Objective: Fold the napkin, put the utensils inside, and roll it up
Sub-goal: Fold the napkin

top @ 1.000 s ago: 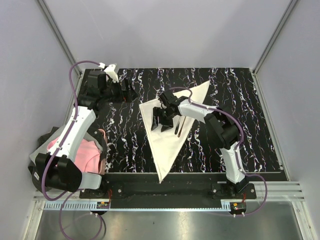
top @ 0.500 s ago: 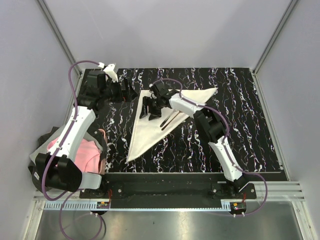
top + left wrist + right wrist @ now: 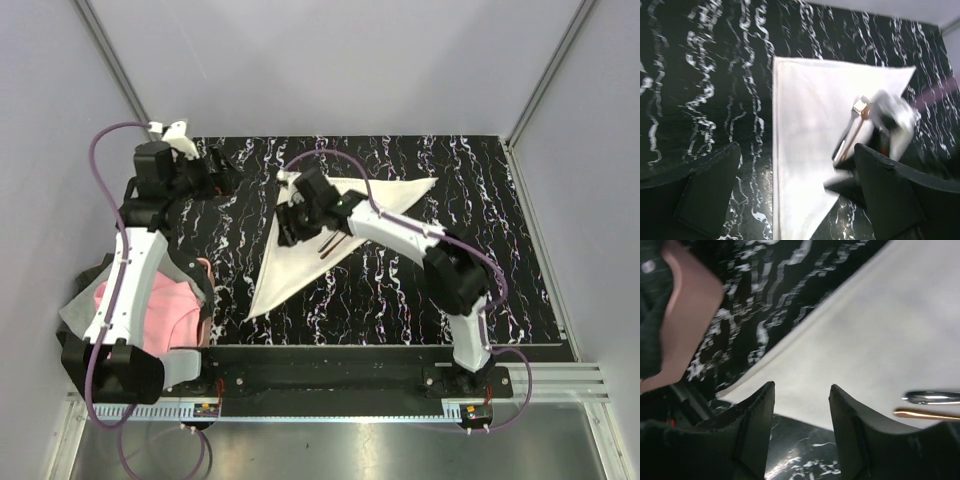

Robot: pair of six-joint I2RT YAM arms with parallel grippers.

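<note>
At the far left the pink and grey cloth [image 3: 150, 310] lies in soft rumpled folds off the table's edge, partly covered by the left arm's white links. The left gripper [image 3: 222, 178] hangs over the far left of the table [image 3: 500, 250], a black slab veined with white like marble. Its wrist view shows two dark, blocky fingers [image 3: 710, 190] spread wide with nothing between them. Below and to the right of them lies the napkin [image 3: 300, 255], a smooth cream cloth folded into a long triangle. One straight edge runs along the far side and a narrow tip points toward the near edge. The right gripper [image 3: 293, 226] is low over the napkin's left part. Its black tapered fingers [image 3: 755, 425] stand moderately apart, with cloth edge and table showing in the gap and nothing seen clamped. Whether their tips touch the fabric cannot be told. Just right of it the utensils rest on the napkin side by side: a shiny silver fork [image 3: 932, 397] and a thin copper-brown utensil [image 3: 925, 414], both cut off at that frame's edge. In the left wrist view the fork's tines [image 3: 859, 105] and handle end show, but the right gripper [image 3: 890, 125] smears into blur. A blurred pinkish shape [image 3: 685, 315] in the right wrist view's corner is too vague to name.
</note>
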